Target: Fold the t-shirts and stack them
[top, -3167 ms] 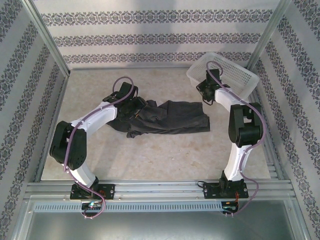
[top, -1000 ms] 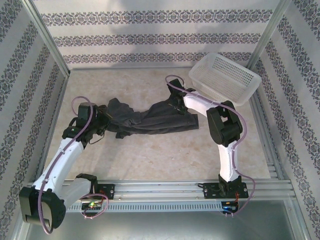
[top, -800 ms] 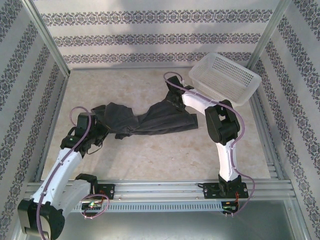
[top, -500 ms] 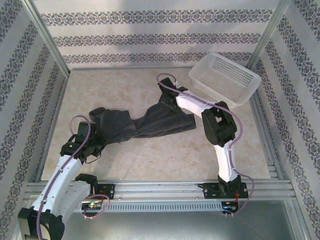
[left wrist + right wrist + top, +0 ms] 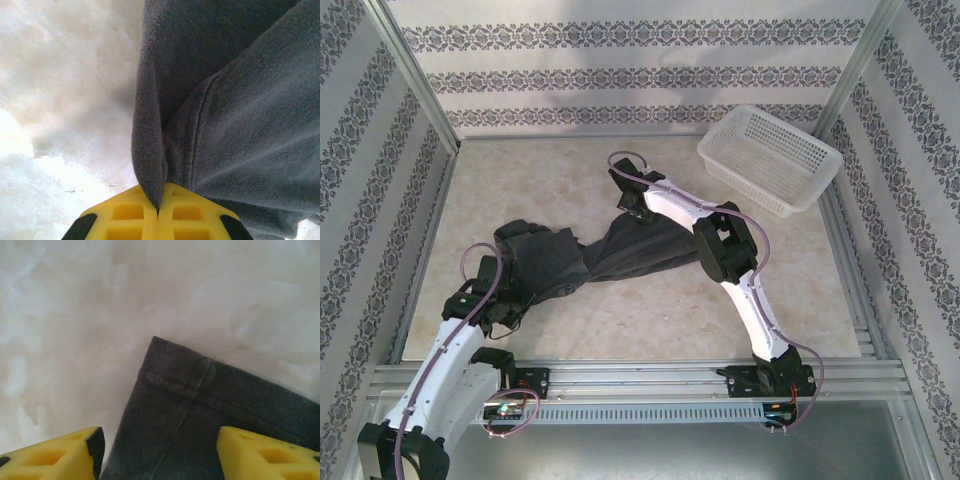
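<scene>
A dark charcoal t-shirt point(image 5: 610, 250) lies stretched across the middle of the table, bunched at its left end. My left gripper point(image 5: 510, 300) is at that near-left end, shut on a fold of the t-shirt point(image 5: 150, 165); the cloth runs up from between the yellow fingers point(image 5: 125, 215). My right gripper point(image 5: 632, 205) reaches to the far end of the shirt. In the right wrist view its fingers point(image 5: 65, 455) stand apart, open, straddling a hemmed corner of the t-shirt point(image 5: 190, 410) that lies flat on the table.
A white lattice basket point(image 5: 770, 158) stands at the back right. Patterned walls and metal posts close in the table on three sides. The bare pale tabletop point(image 5: 520, 180) stretches behind the shirt and in front of it.
The left gripper has pulled its end of the shirt toward the near left. The right arm has swung left and farther along the shirt's far edge, its jaws now wider open.
</scene>
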`<state>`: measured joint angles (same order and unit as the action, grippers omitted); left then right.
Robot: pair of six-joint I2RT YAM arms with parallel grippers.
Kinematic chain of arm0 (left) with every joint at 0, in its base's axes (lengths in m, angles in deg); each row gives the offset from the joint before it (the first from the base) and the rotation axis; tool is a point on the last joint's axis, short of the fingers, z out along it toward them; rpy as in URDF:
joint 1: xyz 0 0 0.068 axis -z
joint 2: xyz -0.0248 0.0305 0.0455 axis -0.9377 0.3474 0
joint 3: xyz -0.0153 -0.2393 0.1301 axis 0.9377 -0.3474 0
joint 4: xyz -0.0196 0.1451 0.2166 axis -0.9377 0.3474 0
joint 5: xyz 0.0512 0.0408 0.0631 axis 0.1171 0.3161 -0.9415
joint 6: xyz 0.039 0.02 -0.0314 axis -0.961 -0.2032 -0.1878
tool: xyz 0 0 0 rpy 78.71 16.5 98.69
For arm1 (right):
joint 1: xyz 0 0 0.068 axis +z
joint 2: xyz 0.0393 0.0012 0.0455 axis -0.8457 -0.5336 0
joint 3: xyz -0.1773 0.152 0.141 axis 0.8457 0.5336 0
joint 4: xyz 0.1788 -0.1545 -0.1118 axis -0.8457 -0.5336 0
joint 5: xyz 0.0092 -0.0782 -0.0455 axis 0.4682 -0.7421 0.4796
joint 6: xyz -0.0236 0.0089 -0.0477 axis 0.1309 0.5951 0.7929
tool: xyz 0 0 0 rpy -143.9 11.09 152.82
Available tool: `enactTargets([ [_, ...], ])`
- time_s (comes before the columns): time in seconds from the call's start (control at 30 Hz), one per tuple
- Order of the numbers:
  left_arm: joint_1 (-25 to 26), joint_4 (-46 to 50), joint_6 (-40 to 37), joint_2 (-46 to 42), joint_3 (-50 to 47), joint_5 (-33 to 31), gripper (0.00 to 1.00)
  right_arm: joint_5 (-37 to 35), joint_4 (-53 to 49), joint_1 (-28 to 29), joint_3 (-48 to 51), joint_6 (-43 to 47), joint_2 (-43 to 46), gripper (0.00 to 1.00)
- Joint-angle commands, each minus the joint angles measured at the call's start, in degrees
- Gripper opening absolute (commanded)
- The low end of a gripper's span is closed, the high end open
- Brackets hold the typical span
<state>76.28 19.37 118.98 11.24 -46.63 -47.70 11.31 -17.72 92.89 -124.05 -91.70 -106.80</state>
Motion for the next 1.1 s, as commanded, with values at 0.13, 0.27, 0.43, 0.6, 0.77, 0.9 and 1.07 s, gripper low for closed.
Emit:
enactTargets([
  [0.13,-0.8,2.4,0.2,-2.2,3.6,-3.8,0.0,0.4,-6.0,-0.7,1.7,-1.2,1.3,0.01],
  [0.27,-0.8,-3.5,1.0,-0.7,5.4,-3.6,0.0,-1.3,-1.3,-2.2,5.7,3.4,9.8,0.0],
  [0.43,-1.7,-17.0,3.0,6.0,10.8,-2.4,0.0,0.9,6.2,-6.3,8.1,9.8,21.7,0.0],
  [0.6,-6.6,-27.9,2.0,19.3,25.1,2.0,0.0,7.4,8.9,-11.2,2.6,13.5,26.5,0.0],
  [0.77,-12.4,-34.5,2.5,29.5,41.8,7.1,0.0,11.9,12.6,-14.9,-3.5,14.8,29.7,0.0],
  [0.9,-14.6,-39.4,4.3,31.5,48.8,9.7,0.0,14.1,14.4,-17.2,-7.7,15.1,32.5,0.0],
  [1.07,-16.5,-46.1,7.2,27.6,49.0,9.7,0.0,15.2,18.6,-19.0,-7.5,15.8,38.3,0.0],
])
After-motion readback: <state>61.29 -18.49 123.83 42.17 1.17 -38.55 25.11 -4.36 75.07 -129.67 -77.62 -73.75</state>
